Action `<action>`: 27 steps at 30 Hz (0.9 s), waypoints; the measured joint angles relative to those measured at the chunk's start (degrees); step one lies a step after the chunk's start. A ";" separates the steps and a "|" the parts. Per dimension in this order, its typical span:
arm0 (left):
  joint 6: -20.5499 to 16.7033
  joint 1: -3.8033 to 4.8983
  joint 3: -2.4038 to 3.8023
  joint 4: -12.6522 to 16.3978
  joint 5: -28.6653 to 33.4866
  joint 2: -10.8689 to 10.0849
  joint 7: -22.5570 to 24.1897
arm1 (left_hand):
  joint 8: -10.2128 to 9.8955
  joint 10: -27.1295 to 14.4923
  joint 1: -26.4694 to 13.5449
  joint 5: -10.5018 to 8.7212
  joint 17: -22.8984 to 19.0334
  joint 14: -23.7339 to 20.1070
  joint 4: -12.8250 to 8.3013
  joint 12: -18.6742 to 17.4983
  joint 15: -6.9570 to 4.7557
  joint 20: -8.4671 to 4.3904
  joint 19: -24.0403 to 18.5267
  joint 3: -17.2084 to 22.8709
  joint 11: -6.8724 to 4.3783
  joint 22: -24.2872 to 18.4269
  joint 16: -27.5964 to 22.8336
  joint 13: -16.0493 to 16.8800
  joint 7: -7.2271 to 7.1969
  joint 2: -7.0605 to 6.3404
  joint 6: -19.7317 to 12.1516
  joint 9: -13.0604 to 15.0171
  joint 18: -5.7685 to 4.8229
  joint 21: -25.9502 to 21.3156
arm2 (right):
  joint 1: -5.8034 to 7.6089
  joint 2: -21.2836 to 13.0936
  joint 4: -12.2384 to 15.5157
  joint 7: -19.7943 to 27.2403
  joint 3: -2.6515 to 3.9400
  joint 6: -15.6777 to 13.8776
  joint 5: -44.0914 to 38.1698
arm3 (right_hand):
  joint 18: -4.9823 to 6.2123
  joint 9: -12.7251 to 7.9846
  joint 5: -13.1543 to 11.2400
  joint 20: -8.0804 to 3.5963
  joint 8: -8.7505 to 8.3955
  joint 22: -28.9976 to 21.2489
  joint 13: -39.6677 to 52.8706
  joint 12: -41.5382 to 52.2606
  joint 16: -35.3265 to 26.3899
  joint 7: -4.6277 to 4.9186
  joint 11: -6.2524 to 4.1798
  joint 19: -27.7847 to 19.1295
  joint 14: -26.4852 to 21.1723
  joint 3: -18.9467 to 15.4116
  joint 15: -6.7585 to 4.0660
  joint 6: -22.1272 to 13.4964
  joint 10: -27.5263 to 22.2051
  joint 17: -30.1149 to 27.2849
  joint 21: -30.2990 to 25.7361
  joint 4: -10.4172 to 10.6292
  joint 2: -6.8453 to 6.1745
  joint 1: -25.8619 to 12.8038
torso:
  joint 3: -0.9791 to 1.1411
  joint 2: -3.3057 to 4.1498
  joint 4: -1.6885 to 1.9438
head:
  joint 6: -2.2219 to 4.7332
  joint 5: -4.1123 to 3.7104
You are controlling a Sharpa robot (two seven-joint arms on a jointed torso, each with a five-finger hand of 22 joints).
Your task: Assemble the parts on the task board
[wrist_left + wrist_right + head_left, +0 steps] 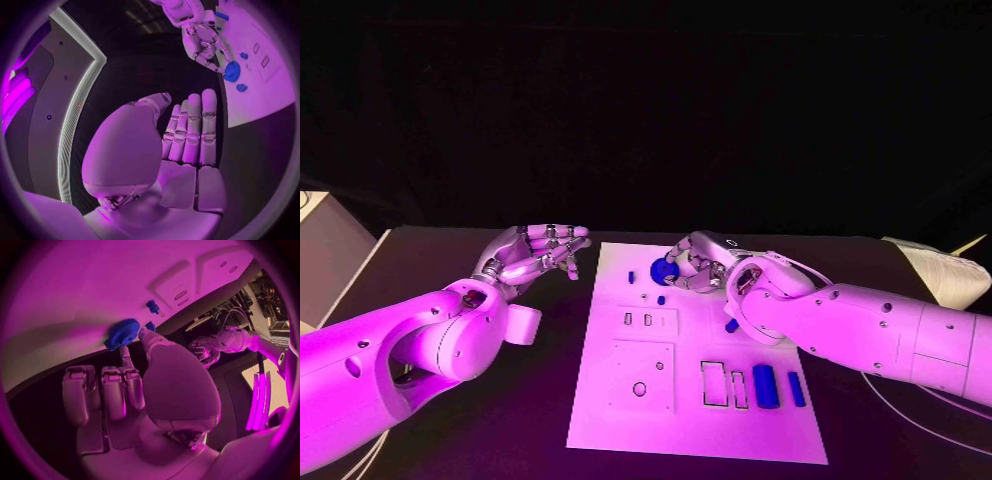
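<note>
Board (661,400) sits mid-table, right hand (704,262) pinching a blue gear (665,270) over its far end. Left hand (538,250) hangs beside it, fingers loosely curled, holding nothing.

White board (646,420) lies flat on the desk; a blue gear (665,270) sits at its far end, two blue bars (764,383) lying near its right edge.

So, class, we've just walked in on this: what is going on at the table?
A two-armed robot is assembling small blue parts on a white task board. Its right hand holds a blue gear at the board's far end. The left hand hovers beside the board's left edge, holding nothing. Two small blue pegs stand near the gear, and two blue blocks lie at the board's near right.
</note>
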 measured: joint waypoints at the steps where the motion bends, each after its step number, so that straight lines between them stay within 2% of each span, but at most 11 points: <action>1: 0.00 0.00 0.00 0.00 0.00 0.00 0.00 | 0.00 0.00 0.00 0.00 0.00 0.00 0.00 0.00 0.00 0.00 0.00 0.00 0.00 0.00 0.00 0.00 0.00 0.00 0.00 0.00 0.00 0.00 | 0.02 0.13 -0.16 0.00 0.01 0.14 0.05 | 0.00 0.00 0.00 0.00 -0.15 0.00 0.00 0.00 0.00 0.05 0.00 0.00 0.09 -0.12 0.09 -0.05 0.00 0.00 0.00 0.12 -0.19 -0.26 | 0.00 0.00 0.00 | 0.00 -0.02; 12: 0.00 0.00 0.00 0.00 0.00 0.01 -0.02 | 0.00 0.00 0.00 0.00 -0.07 -0.19 0.00 0.00 0.22 0.00 0.00 0.00 0.00 -0.01 0.00 0.00 0.00 0.00 0.00 -0.01 0.00 0.00 | 0.09 1.12 -1.78 -0.48 0.02 1.59 0.17 | 0.00 -0.18 0.07 0.00 -0.25 0.05 0.00 0.00 0.00 0.22 0.37 0.00 -0.13 -0.49 0.30 -0.25 -0.04 0.00 0.00 0.46 0.04 -0.49 | -0.03 -0.01 0.09 | -0.05 -0.13; 17: 0.00 0.00 0.00 -0.05 0.00 0.01 -0.02 | 0.00 0.00 0.00 0.00 -0.07 -0.18 0.00 0.00 0.23 0.00 0.00 0.00 0.00 -0.01 0.00 0.00 0.00 0.00 0.00 -0.01 0.00 0.00 | 0.00 0.81 -1.37 -0.34 -0.07 0.85 0.11 | 0.00 -0.37 1.46 0.35 -0.25 0.04 -0.01 0.00 0.00 0.21 0.37 -0.08 -0.13 -0.34 0.30 -0.24 -0.04 0.00 0.00 -0.02 0.04 -0.48 | -0.02 -0.01 0.12 | 0.00 -0.03; 21: 0.00 0.00 0.00 -0.08 0.00 0.01 -0.03 | 0.00 0.00 0.00 0.00 -0.07 -0.18 0.00 0.00 0.23 0.00 0.00 0.00 0.00 -0.01 0.00 0.00 0.00 0.00 0.00 -0.01 0.00 0.00 | -0.18 0.26 -0.85 0.27 -0.20 -0.81 0.15 | 0.00 -0.26 1.92 0.43 -0.26 0.04 -0.01 0.00 0.00 -0.05 0.37 0.00 -0.13 -0.27 0.30 0.05 -0.04 0.00 0.00 -0.37 0.27 -0.22 | 0.00 -0.01 0.09 | 0.01 0.08; 27: 0.00 0.00 0.00 -0.37 0.00 0.07 -0.03 | 0.00 0.00 -0.10 0.00 -0.20 -0.52 0.00 0.00 0.15 0.22 -0.21 0.00 0.00 -0.01 0.00 0.00 0.00 -0.10 0.00 0.07 0.00 0.00 | -0.23 -0.87 -0.08 5.42 -0.22 -7.15 3.74 | 0.00 -0.25 2.45 0.43 -0.26 0.03 -0.01 0.00 0.00 -0.06 0.37 0.00 -0.13 -0.07 0.30 0.06 -0.03 0.00 -0.12 -0.58 0.10 0.37 | 0.06 -0.06 -0.03 | 0.05 0.17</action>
